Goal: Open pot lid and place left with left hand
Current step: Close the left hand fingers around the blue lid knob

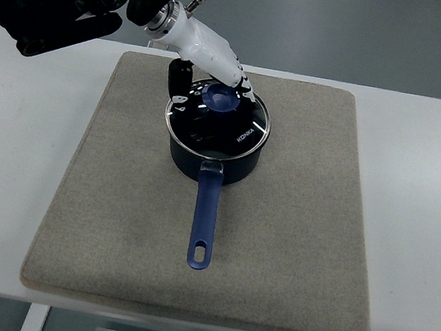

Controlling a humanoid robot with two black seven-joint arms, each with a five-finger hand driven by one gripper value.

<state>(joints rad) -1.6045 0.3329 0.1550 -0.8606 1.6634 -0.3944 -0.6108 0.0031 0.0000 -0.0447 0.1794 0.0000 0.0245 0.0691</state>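
The left hand (pixel 217 81) reaches over the far side of the pot (pixel 213 160), which stands on the mat (pixel 292 244). Its fingers (pixel 179 77) are at the blue knob (pixel 221 98) of the lid (pixel 210 126); they have not closed yet. The glass lid looks rigid, smooth, breakable; the knob is judged the only secure hold.

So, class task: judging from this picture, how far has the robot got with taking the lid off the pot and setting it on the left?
Done: the left hand has reached the lid's blue knob. In hand: the grip on the knob; its fingers have not closed yet. Left: the glass lid sits on the pot, so lifting and placing it on the mat to the left remain.
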